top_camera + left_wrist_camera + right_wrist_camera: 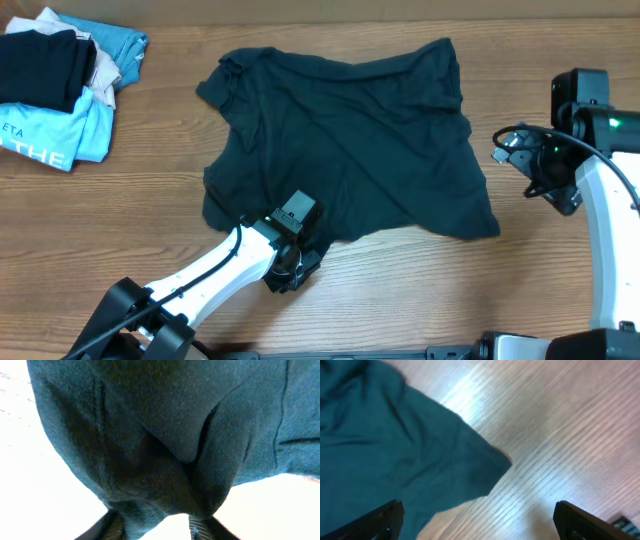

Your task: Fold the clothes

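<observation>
Here, we saw the clothes (350, 140), a single dark navy-teal garment, lying wrinkled and loosely spread across the middle of the wooden table (420, 300). At its near edge, the left gripper (298, 262) was closing its fingers on a bunch of the fabric. In the left wrist view, the cloth (165, 420) filled almost the whole picture and gathered into folds that ran down between the two fingertips (200, 529).

The right gripper (507, 148) hung just beside the garment's right edge, apart from it. In the right wrist view its fingers (580, 520) were spread wide with nothing between them, above bare wood (560, 435), and one corner of the garment (380, 445) lay to the side.

Well apart, at the far left corner of the table, lay a small pile: a black folded garment (40, 65) on a light-blue shirt (60, 135) printed "THE".
</observation>
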Motion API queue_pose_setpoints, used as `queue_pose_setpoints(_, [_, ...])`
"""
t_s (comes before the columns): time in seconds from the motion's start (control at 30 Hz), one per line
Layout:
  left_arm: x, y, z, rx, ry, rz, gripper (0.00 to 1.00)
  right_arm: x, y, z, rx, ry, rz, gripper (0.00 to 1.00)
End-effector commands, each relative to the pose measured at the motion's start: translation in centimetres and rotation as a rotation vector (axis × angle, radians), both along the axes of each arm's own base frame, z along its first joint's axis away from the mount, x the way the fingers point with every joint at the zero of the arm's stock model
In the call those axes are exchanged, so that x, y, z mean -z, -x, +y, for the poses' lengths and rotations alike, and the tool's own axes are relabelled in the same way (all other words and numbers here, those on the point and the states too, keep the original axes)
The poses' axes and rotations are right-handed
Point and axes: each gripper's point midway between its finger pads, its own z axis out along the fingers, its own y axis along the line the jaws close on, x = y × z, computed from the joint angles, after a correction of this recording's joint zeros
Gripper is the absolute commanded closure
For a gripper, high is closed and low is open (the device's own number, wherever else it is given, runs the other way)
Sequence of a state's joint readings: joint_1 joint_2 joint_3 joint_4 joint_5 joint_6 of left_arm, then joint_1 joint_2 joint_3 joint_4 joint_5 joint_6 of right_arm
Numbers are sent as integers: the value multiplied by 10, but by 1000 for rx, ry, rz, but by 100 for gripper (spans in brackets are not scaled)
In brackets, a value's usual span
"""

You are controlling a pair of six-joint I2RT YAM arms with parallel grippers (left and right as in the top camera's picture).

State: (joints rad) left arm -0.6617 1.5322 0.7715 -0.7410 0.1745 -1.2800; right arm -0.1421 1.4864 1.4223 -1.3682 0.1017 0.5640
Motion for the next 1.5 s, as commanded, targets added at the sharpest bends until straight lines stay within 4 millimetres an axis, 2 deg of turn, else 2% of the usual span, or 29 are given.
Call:
queue_pose_setpoints(0.0, [4, 2, 4, 5, -24, 0, 70, 27, 10, 0, 57, -97, 34, 0])
queue_pose_setpoints(0.07, [4, 2, 4, 5, -24, 0, 76, 43, 19, -3, 89, -132, 65, 0])
queue_pose_setpoints(0.17, [3, 1, 3, 5, -21, -3, 78, 70, 33, 6, 111, -219, 106, 0])
queue_pose_setpoints(0.33, [4, 0, 3, 9, -20, -10, 79, 104, 37, 19, 131, -291, 102, 0])
queue_pose_setpoints(0.6, [4, 0, 4, 13, -24, -11, 80, 128, 33, 17, 261, -296, 84, 1])
queue_pose_setpoints(0.7, [4, 1, 4, 22, -23, -12, 80, 141, 31, 15, 287, -295, 113, 7])
queue_pose_setpoints(0.8, [4, 0, 4, 24, -23, -13, 80, 151, 32, 10, 323, -275, 140, 8])
queue_pose_setpoints(1.2, [4, 0, 4, 24, -22, -13, 82, 175, 30, 5, 392, -257, 189, 10])
queue_pose_setpoints(1.23, [4, 0, 4, 24, -23, -13, 83, 179, 30, 5, 396, -258, 196, 16])
queue_pose_setpoints(1.33, [4, 1, 4, 24, -23, -12, 83, 188, 30, 5, 415, -260, 213, 18])
queue_pose_setpoints(1.47, [4, 1, 4, 24, -23, -12, 84, 194, 30, 4, 416, -256, 224, 30])
